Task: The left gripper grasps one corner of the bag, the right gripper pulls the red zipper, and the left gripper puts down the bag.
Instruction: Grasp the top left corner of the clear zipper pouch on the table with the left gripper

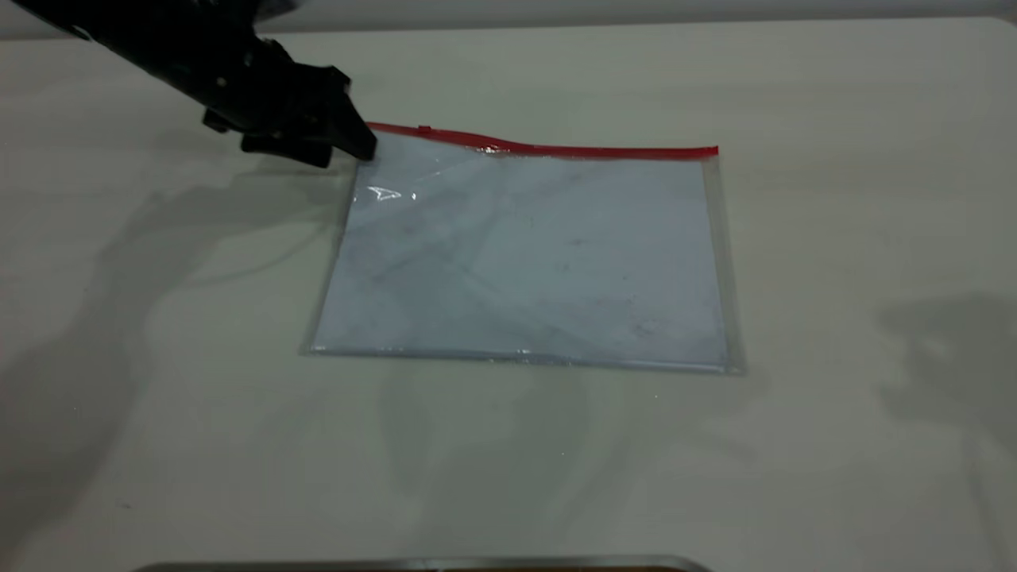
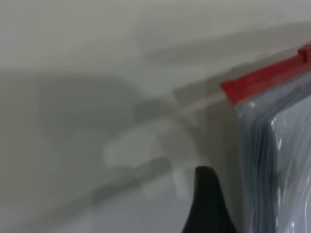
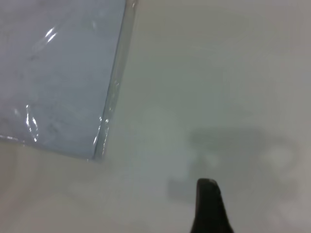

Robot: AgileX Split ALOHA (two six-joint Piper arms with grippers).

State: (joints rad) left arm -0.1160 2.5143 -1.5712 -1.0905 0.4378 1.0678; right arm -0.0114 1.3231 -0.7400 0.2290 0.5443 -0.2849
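Note:
The bag (image 1: 524, 262) lies flat on the table, a pale sheet inside it. The red zipper (image 1: 572, 149) runs along its far edge, with the slider tab (image 1: 423, 129) near the far left end. My left gripper (image 1: 361, 147) is low at the bag's far left corner (image 1: 380, 141), tips touching or just over it. In the left wrist view one black finger (image 2: 206, 204) stands beside the bag's edge (image 2: 252, 145), apart from it, below the zipper end (image 2: 257, 80); the jaws look open. My right gripper is outside the exterior view; one finger (image 3: 209, 208) shows over bare table, away from the bag (image 3: 63, 73).
The pale table (image 1: 834, 238) spreads wide on all sides of the bag. A dark metal-edged thing (image 1: 421, 564) sits at the near edge of the exterior view.

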